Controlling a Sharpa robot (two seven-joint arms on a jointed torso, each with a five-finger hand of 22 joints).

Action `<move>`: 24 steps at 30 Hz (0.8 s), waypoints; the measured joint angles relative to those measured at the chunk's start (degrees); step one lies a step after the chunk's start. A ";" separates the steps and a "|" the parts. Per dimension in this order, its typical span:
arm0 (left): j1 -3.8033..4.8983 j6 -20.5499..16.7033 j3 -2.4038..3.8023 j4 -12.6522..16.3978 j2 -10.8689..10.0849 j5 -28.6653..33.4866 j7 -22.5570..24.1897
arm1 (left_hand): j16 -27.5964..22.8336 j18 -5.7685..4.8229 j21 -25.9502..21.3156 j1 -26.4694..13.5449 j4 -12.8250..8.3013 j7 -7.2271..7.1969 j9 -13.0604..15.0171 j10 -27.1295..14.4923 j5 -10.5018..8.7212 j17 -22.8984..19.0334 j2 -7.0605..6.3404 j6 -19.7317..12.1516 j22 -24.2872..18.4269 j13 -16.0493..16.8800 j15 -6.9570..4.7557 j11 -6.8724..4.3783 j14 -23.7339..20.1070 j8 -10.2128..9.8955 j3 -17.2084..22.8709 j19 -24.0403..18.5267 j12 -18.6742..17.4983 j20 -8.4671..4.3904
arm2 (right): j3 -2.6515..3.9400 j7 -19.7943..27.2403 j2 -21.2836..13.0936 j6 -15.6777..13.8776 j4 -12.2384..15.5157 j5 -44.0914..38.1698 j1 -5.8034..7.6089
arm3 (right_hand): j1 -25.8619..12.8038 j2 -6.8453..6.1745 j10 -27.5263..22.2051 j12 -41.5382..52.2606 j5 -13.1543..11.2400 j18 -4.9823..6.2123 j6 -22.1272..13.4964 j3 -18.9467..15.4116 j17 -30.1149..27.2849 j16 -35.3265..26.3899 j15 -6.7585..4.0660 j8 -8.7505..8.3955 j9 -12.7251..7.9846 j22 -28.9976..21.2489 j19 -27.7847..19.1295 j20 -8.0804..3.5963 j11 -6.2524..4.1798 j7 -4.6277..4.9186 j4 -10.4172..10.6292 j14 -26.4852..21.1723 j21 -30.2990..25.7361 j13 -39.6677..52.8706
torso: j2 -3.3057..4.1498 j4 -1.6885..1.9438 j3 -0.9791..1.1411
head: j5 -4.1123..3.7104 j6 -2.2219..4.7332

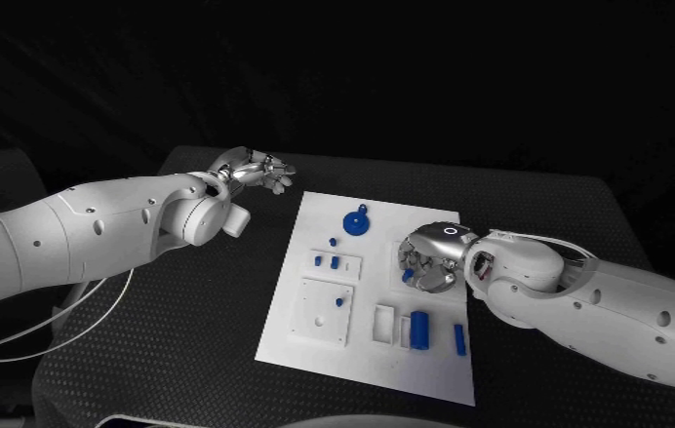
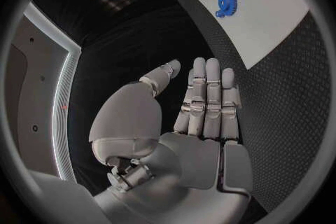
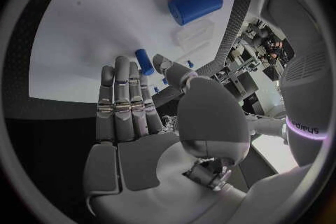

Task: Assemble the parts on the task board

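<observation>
A black textured tabletop (image 1: 169, 350) sits under a dark background, with the white task board (image 1: 422, 369) lying in the middle of the frame, tilted slightly so its long side runs from upper centre to lower right.

On the board, a blue gear (image 1: 357, 222) with a small tab lies near the upper end. Below it, two small blue pegs (image 1: 327, 262) sit in a raised white block, and a larger white block (image 1: 324, 312) lies under that. Toward the lower right of the board, a blue cylinder (image 1: 419, 328) lies beside a white holder (image 1: 384, 322), and a thin blue bar (image 1: 460, 339) lies just to its right.

The left hand (image 1: 255, 172) hovers at the upper left of the frame, off the board, over the bare tabletop; its fingers (image 2: 207, 98) are stretched out, side by side, holding nothing.

The right hand (image 1: 429, 257) hangs over the board's right edge at centre right. Its fingers (image 3: 123, 101) are bent, with a small blue piece at their tips, just above the white surface.
</observation>
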 measured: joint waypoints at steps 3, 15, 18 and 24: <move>0.00 0.01 0.00 0.00 0.00 0.00 -0.01 | 0.00 0.00 0.00 0.00 0.00 0.00 0.00 0.00 0.00 0.00 0.00 0.00 0.00 0.00 0.00 0.00 0.00 0.00 0.00 0.00 0.00 0.00 | -0.01 0.02 0.05 -0.02 0.00 -0.09 -0.03 | 0.00 0.00 0.20 0.00 0.00 0.01 0.17 0.39 0.04 0.00 0.00 0.00 0.00 0.00 0.00 0.00 0.21 -0.17 0.08 0.00 0.00 0.00 | 0.00 0.00 0.00 | 0.03 -0.06; 0.00 0.06 -0.01 0.00 -0.01 -0.02 -0.12 | 0.00 0.00 0.00 0.00 0.00 0.00 0.00 0.00 0.00 0.00 0.00 0.00 -0.01 -0.01 0.00 0.00 0.00 0.00 0.00 0.00 0.00 0.00 | -0.01 0.06 0.10 -0.13 0.04 -0.24 -0.04 | 0.47 0.47 1.03 0.24 0.00 0.00 0.85 2.03 0.24 0.00 -0.25 0.34 0.06 0.00 0.32 -0.30 -0.21 -0.45 0.61 0.25 0.01 0.24 | -0.03 0.02 -0.02 | 0.08 -0.28; 0.00 0.06 -0.01 0.00 -0.01 -0.02 -0.18 | 0.00 0.00 0.00 0.00 0.00 0.00 0.00 0.00 0.00 0.00 0.00 0.00 -0.01 -0.01 0.00 0.00 0.00 0.00 0.00 0.00 0.00 0.00 | -0.01 0.14 0.10 -0.22 0.12 -0.29 -0.05 | 1.43 1.43 2.15 0.97 0.00 0.00 2.15 3.52 0.45 0.03 -0.70 1.23 0.27 0.00 0.82 -0.39 -0.78 -0.86 0.95 0.71 0.44 0.57 | -0.03 0.01 -0.02 | 0.09 -0.29; 0.00 0.06 -0.01 -0.01 0.02 -0.02 -0.28 | 0.00 0.00 0.00 0.00 0.00 0.00 -0.05 0.00 0.00 0.00 0.00 0.00 -0.01 -0.02 0.00 0.00 0.00 0.00 0.00 0.00 0.00 0.00 | 0.01 0.13 0.01 -0.44 0.32 -0.86 -0.05 | 1.97 1.96 4.40 2.00 -0.07 0.00 4.18 7.81 1.36 1.05 -1.66 2.30 0.58 0.00 3.08 -1.22 -1.94 -1.85 0.49 2.50 1.77 1.67 | -0.04 0.03 -0.02 | 0.09 -0.31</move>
